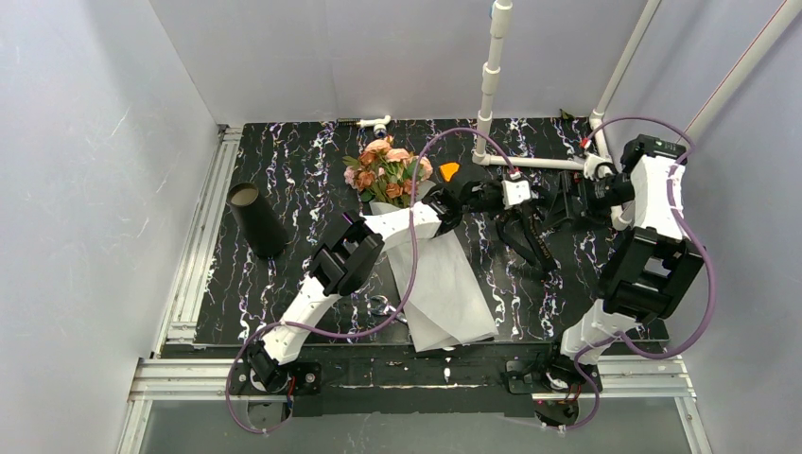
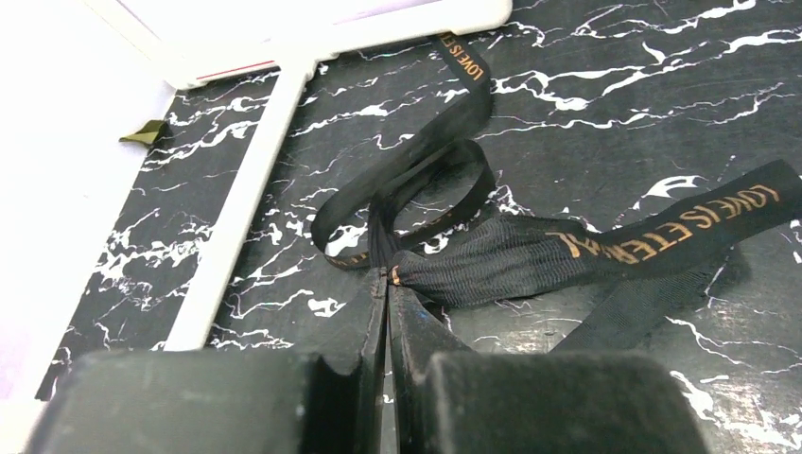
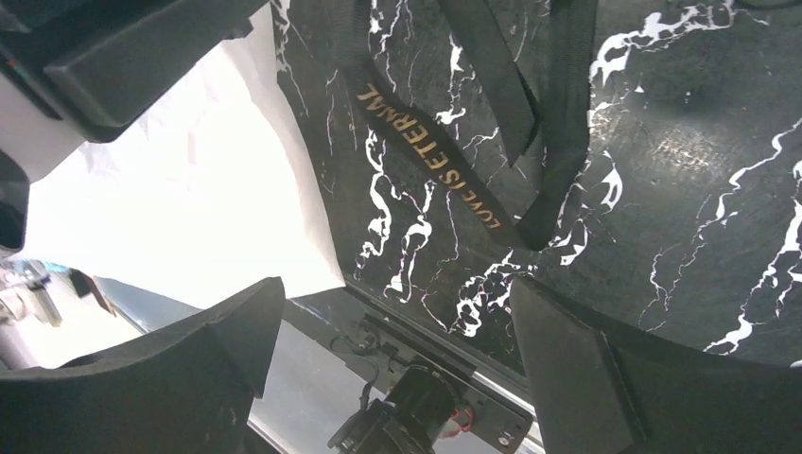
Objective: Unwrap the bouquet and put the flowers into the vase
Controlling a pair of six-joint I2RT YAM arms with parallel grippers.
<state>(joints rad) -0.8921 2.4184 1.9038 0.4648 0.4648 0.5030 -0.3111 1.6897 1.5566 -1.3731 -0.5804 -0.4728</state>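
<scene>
Pinching the black ribbon (image 2: 530, 255), the left gripper (image 2: 388, 284) is clamped tight (right gripper (image 3: 395, 301) gapes wide).

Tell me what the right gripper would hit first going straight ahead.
Most likely the black ribbon lying on the table, framed between the right gripper's open jaws, though depth is unclear.

You are looking into a robot test cell in a lab. Plain white walls (image 1: 85, 189) close in a black marbled desk (image 1: 293, 180), aluminium rails (image 1: 194, 255) frame its edges, white pipes (image 1: 491, 80) stand at the back, and purple cables (image 1: 413, 255) loop over it.
</scene>
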